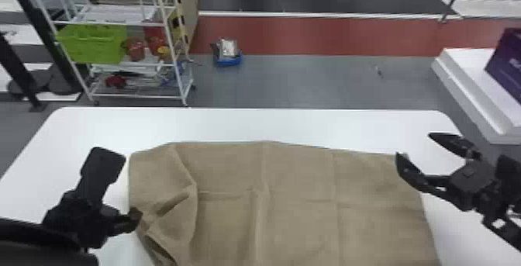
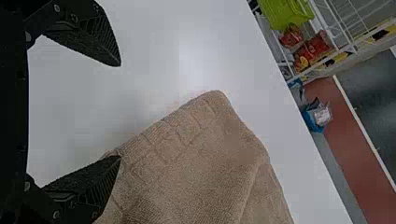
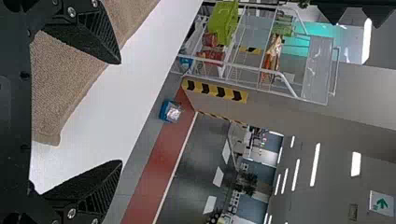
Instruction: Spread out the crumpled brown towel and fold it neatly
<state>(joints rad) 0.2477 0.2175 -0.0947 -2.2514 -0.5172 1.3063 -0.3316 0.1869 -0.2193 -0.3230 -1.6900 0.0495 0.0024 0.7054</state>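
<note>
Towel [image 1: 298, 176] spreading looks mostly done, folding not begun as far as I can judge: the brown cloth lies broad over the white table [image 1: 252, 125], its middle and right part fairly flat with only shallow creases. Its left side is the unfinished bit — loose folds bunch there, and a flap curls over near the left edge. The near edge runs out of the head view at the bottom, so I cannot tell how straight it lies. What remains, I'd say, is to open out that left side, square the edges, then make the folds. The left gripper [image 2: 119, 111] is at the left edge with its fingers parted and nothing held, one fingertip right at the cloth's border; whether it touches, I can't say. The right gripper [image 1: 414, 144] is open too, holding nothing, by the far right corner. As for room, a strip of white tabletop runs between the towel and the far table edge, and there is a wider margin to the left. The right side looks tighter — the right gripper is near the table's border, with a white platform [image 1: 465, 87] beyond, so an outward pull there would want care.
</note>
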